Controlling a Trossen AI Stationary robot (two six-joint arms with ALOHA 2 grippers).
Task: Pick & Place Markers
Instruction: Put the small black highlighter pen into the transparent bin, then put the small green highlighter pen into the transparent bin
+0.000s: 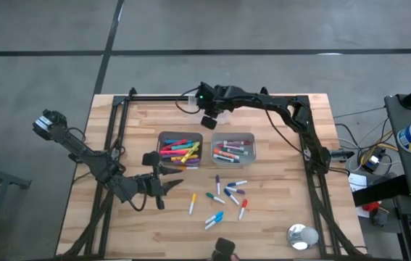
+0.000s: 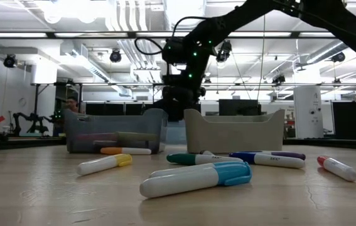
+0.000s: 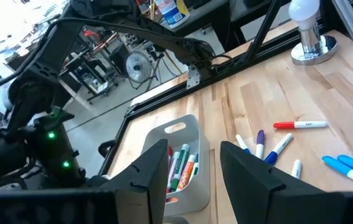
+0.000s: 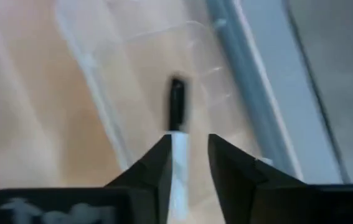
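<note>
Right gripper (image 4: 187, 163) beyond the bins, near far table edge, fingers slightly parted above white-barrelled black-capped marker (image 4: 176, 118); grip empty. Clear plastic bin (image 1: 233, 148) lies under gripper, marker inside it. Left gripper (image 3: 193, 169) spread, idle.

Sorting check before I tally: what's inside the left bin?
The left bin holds a jumble of markers with yellow, red, pink, orange and blue showing. Those lying underneath the top layer are covered, so an exact count isn't possible.
</note>
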